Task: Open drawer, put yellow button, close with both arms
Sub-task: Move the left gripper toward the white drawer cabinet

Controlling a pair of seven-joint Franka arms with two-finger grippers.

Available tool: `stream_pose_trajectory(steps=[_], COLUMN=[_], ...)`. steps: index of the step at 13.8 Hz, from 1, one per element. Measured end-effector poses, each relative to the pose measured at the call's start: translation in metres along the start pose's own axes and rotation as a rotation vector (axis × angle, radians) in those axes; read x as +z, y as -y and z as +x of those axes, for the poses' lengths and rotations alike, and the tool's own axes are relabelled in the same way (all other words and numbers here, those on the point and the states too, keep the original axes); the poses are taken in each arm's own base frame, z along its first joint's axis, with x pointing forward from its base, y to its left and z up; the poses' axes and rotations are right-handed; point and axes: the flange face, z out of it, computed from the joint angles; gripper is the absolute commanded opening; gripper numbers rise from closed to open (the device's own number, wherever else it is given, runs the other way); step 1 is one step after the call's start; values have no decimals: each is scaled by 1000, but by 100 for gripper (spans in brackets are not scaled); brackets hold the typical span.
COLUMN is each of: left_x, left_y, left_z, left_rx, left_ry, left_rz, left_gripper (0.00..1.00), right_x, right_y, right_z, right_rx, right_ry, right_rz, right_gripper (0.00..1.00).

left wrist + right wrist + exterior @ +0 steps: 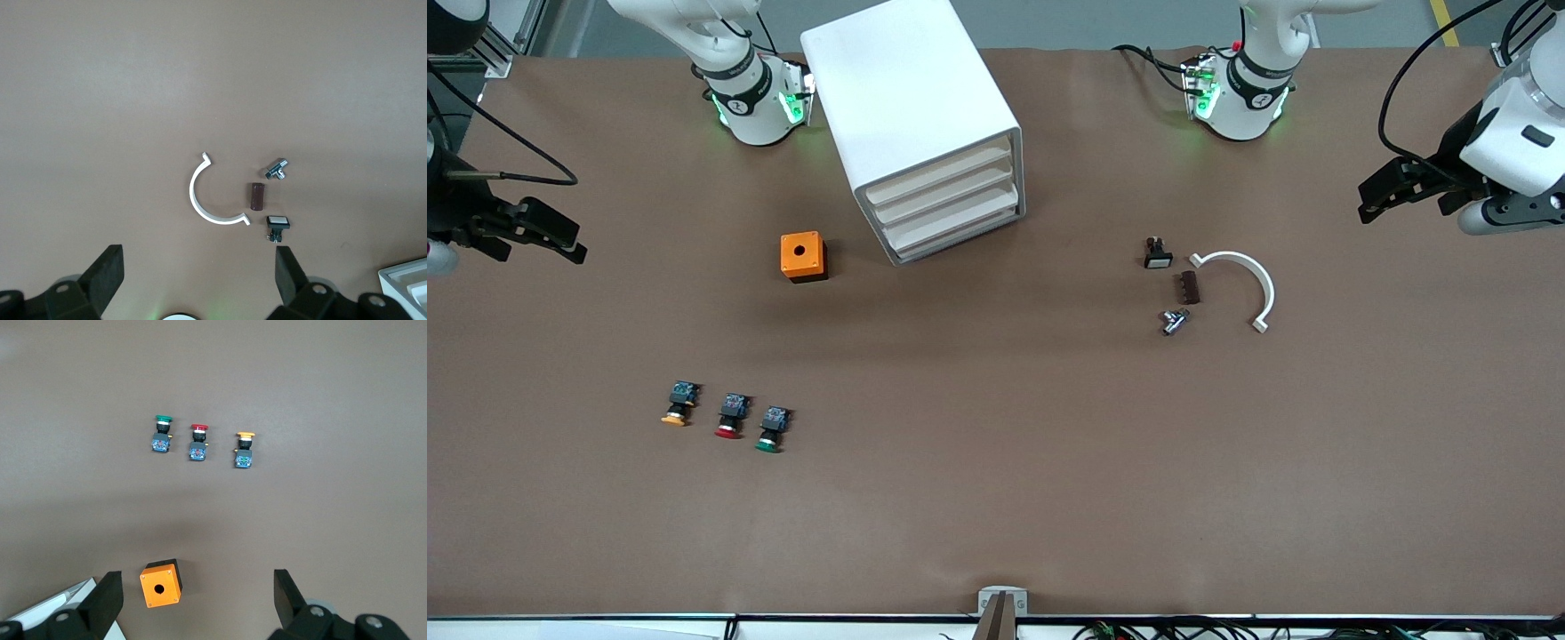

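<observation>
The white cabinet (911,116) stands between the arm bases, and its uppermost drawer (941,172) is shut. The yellow button (679,405) lies on the table nearer the front camera, toward the right arm's end, at the end of a row of three buttons. It also shows in the right wrist view (244,449). My right gripper (569,240) is open and empty, up over the right arm's end of the table; the right wrist view (197,580) shows its jaws wide apart. My left gripper (1374,197) is open and empty over the left arm's end, also shown in the left wrist view (199,257).
A red button (730,416) and a green button (771,428) lie beside the yellow one. An orange box with a hole (803,257) sits beside the cabinet. A white arc (1249,276), a brown block (1189,287), a metal piece (1174,321) and a white-capped switch (1157,254) lie toward the left arm's end.
</observation>
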Motion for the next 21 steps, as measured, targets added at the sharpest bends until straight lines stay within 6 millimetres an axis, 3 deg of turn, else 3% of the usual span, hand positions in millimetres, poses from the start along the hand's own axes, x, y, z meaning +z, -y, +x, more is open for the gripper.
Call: stream_pose_trajectory(steps=[7,10,12,16,21], left_x=[3,22,45,97,165], left_y=[-1,-7,-21,-86,-196], left_z=[1,11,20,39,32], left_rx=[3,10,27,-80,-312], left_ry=[9,47,89,166,280], left_rz=[2,7,14,46,73], left_gripper=[100,100,100,100,100], right_x=[0,0,0,0,1], right_y=[0,0,0,-1,-2], right_z=[0,0,0,0,0], right_rx=[0,0,0,2,5], right_ry=[0,0,0,0,0], right_rz=[0,0,0,0,0], right_gripper=[100,100,100,100,100])
